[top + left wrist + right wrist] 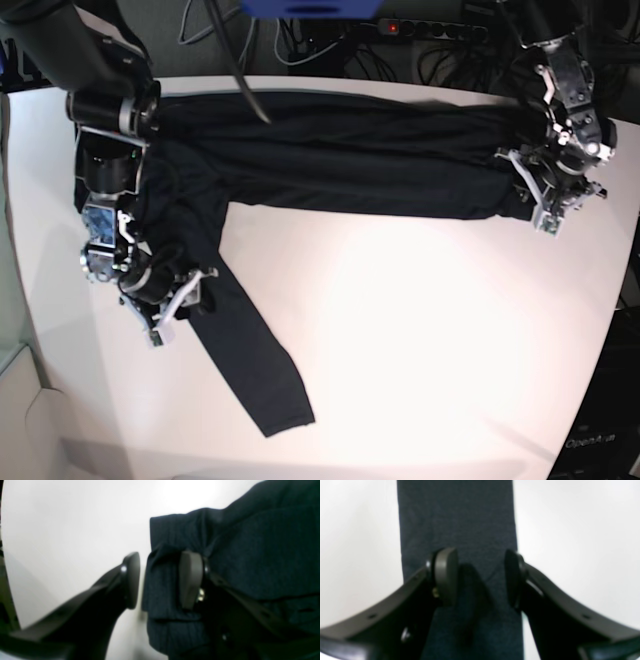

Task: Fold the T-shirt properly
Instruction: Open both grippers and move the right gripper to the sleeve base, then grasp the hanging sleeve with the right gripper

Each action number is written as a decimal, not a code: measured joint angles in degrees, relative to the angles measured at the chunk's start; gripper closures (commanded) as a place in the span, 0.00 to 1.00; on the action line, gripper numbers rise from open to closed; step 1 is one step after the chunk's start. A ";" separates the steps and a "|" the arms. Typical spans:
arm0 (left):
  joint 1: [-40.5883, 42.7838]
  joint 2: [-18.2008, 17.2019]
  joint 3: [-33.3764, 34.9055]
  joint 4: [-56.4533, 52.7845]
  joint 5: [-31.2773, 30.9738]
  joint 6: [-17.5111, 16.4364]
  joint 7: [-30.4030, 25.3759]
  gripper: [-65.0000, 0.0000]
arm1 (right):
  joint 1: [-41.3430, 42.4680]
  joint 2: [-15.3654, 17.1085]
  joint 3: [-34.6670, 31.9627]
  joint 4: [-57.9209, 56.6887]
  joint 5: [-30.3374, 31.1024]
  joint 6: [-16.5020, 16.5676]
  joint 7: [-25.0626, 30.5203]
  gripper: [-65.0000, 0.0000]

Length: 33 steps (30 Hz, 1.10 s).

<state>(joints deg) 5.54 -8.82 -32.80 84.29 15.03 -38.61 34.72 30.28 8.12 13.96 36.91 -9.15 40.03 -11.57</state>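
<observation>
Right claw (481, 577) part open over sleeve (457, 517), holding nothing. Left claw (160, 580) part open, one pad on T-shirt (250, 555) edge. We judge body folded into band on white worktop (420, 330); sleeve remains.

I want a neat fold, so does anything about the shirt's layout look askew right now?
Yes. The T-shirt lies as a long band, but one sleeve trails out diagonally toward the table's near edge.
</observation>
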 measured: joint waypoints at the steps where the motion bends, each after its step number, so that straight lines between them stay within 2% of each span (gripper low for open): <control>1: -0.02 -0.02 0.00 0.00 0.02 0.00 0.02 0.60 | 0.07 0.00 0.00 -0.50 0.07 0.00 0.83 0.53; 5: -1.36 0.00 0.00 -0.02 1.07 -0.02 1.29 0.60 | 0.15 -0.04 -0.07 -1.31 0.15 -0.02 2.03 0.53; 23: -1.38 0.09 0.00 -0.02 1.07 -0.04 1.29 0.60 | 2.10 1.73 -0.26 -1.60 -0.09 0.00 1.20 0.53; 27: -1.38 0.09 0.00 -0.02 1.07 -0.02 1.31 0.60 | 1.88 1.70 -0.26 -1.73 -0.07 0.00 3.65 0.52; 33: -1.38 0.09 0.00 -0.02 1.07 -0.02 1.29 0.60 | 1.25 1.68 -0.26 -1.81 -0.09 0.00 3.96 0.52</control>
<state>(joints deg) 4.16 -8.73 -32.80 84.27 16.10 -38.63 36.01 31.53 9.80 13.69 35.09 -9.23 40.03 -7.62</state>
